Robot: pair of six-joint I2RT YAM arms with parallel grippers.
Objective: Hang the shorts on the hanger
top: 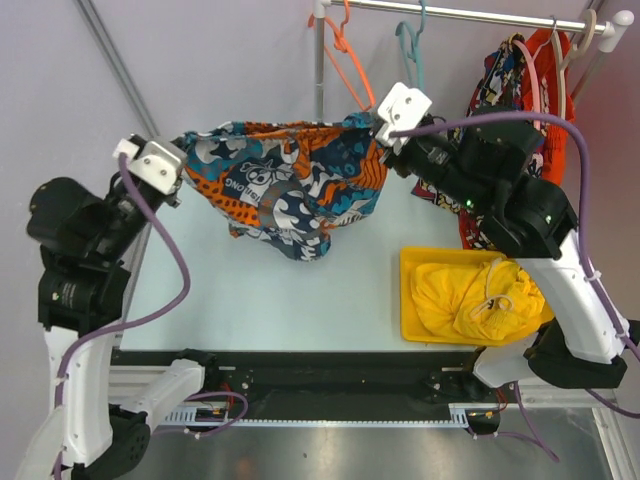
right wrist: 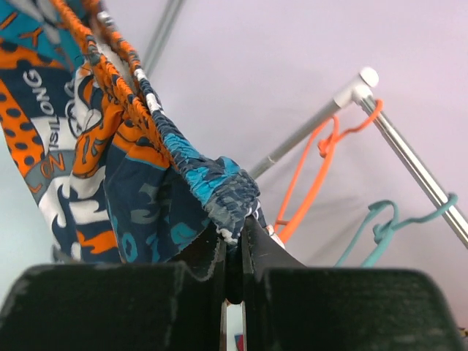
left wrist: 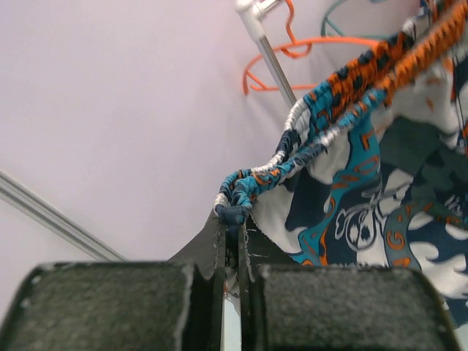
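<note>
The shorts (top: 285,185), printed in navy, teal, orange and white, hang stretched in the air between my two grippers above the table. My left gripper (top: 178,170) is shut on the waistband's left end (left wrist: 232,208). My right gripper (top: 378,135) is shut on the waistband's right end (right wrist: 232,197). The teal hanger (top: 411,45) hangs by its hook from the rail at the back, just above and right of my right gripper. It also shows in the right wrist view (right wrist: 387,230) and, partly, in the left wrist view (left wrist: 344,9).
An orange hanger (top: 348,60) hangs left of the teal one on the metal rail (top: 470,15). More hangers and comic-print garments (top: 515,80) hang at the rail's right end. A yellow tray (top: 412,300) holds a yellow garment (top: 480,295) at the right.
</note>
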